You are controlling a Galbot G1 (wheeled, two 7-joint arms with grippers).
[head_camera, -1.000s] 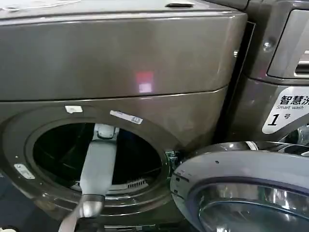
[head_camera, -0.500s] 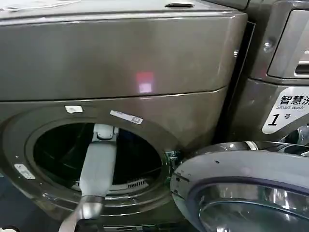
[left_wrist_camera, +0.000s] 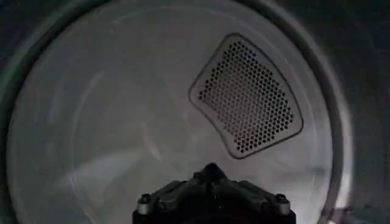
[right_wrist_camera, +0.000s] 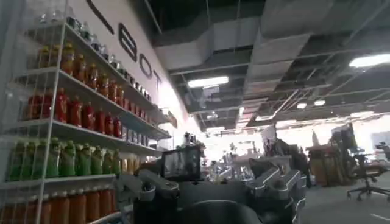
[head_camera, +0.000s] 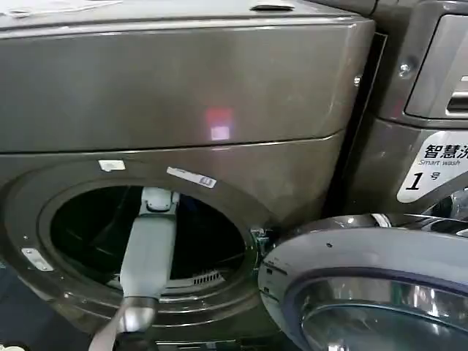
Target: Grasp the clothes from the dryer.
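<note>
The dryer [head_camera: 219, 88] is the big brown-grey machine in front of me, its round porthole [head_camera: 146, 234] open. My left arm [head_camera: 148, 248] reaches through the porthole into the dark drum. Inside, the left gripper [left_wrist_camera: 210, 170] is shut, its fingertips meeting in a point with nothing between them. It faces the drum's pale back wall [left_wrist_camera: 122, 122] and its perforated grille [left_wrist_camera: 247, 97]. The clothes are out of view. My right gripper [right_wrist_camera: 213, 182] is held up away from the machines, open and empty, facing the room.
The dryer's door [head_camera: 365, 285] hangs open at the lower right, close to the porthole rim. A second machine with a "Smart wash" tag [head_camera: 435, 172] stands to the right. Shelves of bottles [right_wrist_camera: 67, 122] show in the right wrist view.
</note>
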